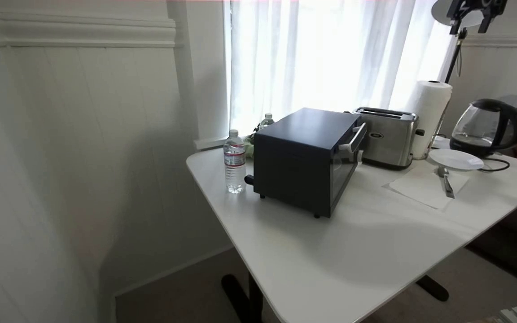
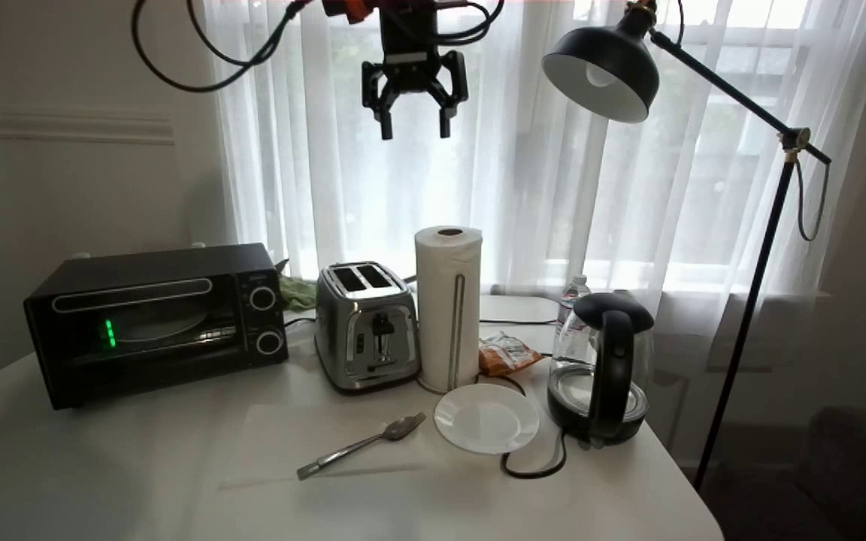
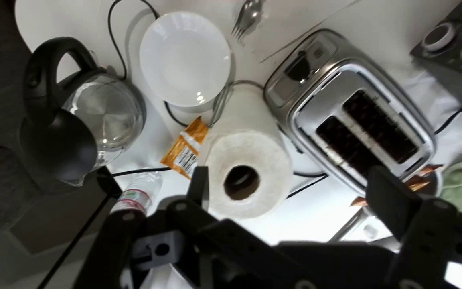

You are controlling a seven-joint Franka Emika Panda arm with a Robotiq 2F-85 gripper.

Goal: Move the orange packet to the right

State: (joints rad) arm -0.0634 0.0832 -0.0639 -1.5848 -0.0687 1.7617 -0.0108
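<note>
The orange packet [image 2: 507, 355], with white patches, lies on the table in an exterior view, just right of the paper towel roll and left of the kettle. It also shows in the wrist view [image 3: 183, 149], where the towel roll covers part of it and a white label faces up. It does not show in the remaining exterior view. My gripper [image 2: 416, 128] is open and empty, high above the toaster and towel roll. It also shows at the top of an exterior view [image 1: 468, 28] and in the wrist view [image 3: 289, 176], fingers wide apart.
The tall paper towel roll [image 2: 444, 300] and the glass kettle [image 2: 610, 376] flank the packet. A white plate [image 2: 485, 418] lies in front. A toaster [image 2: 369, 330], black oven [image 2: 155, 323], water bottle [image 3: 134, 196], spoon and fork [image 2: 361, 445], cords and a lamp [image 2: 606, 71] stand around.
</note>
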